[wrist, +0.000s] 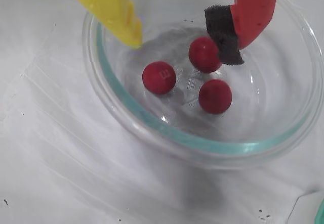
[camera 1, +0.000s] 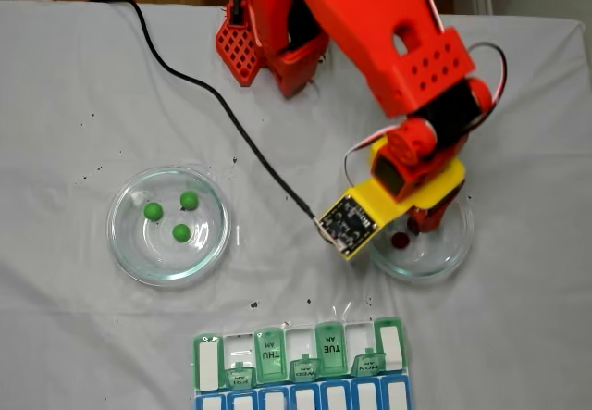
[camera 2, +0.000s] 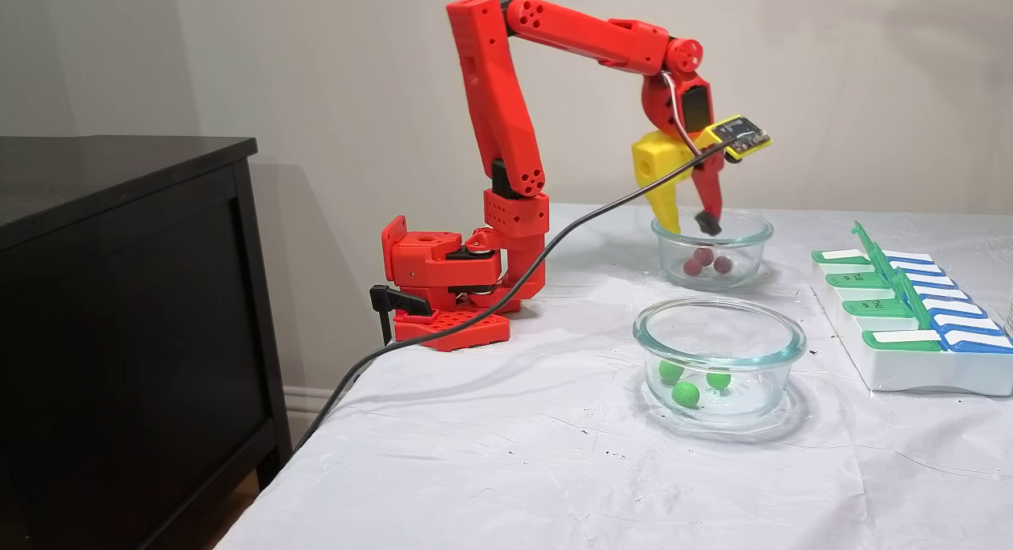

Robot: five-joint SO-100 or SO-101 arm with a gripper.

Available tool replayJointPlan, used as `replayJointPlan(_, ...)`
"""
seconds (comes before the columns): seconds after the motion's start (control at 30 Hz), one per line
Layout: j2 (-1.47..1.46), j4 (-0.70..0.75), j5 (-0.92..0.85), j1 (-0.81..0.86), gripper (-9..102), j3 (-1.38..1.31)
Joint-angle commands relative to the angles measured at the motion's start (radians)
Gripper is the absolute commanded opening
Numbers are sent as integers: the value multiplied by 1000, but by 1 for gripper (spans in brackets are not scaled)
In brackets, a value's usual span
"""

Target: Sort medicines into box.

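Three dark red medicines (wrist: 159,77) lie in a clear glass dish (wrist: 202,145), the far dish (camera 2: 760,229) in a fixed view from the side. My gripper (wrist: 182,47) hangs open just above them, its yellow finger and its red finger with the black pad (wrist: 223,37) inside the rim; the pad is right beside one red ball (wrist: 204,53). Nothing is held. From the side, the gripper (camera 2: 687,224) sits at rim height. Three green medicines (camera 1: 181,233) lie in the other dish (camera 1: 125,243). The box (camera 1: 268,354) stands at the table's near edge with several green lids up.
A black cable (camera 1: 231,123) runs across the white cloth from the wrist board to the table's back edge. The red arm base (camera 2: 443,289) is clamped at the table's left end. A dark cabinet (camera 2: 119,297) stands beside the table.
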Motion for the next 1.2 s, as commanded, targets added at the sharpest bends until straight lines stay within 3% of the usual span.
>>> replayJointPlan(0.0, 20, 8, 17, 0, 28, -81)
replayJointPlan(0.37, 11, 54, 35, -43, 20, -107)
replayJointPlan(0.53, -9, 54, 43, -54, 22, -114)
replayJointPlan(1.17, -14, -55, 51, -67, 23, -46)
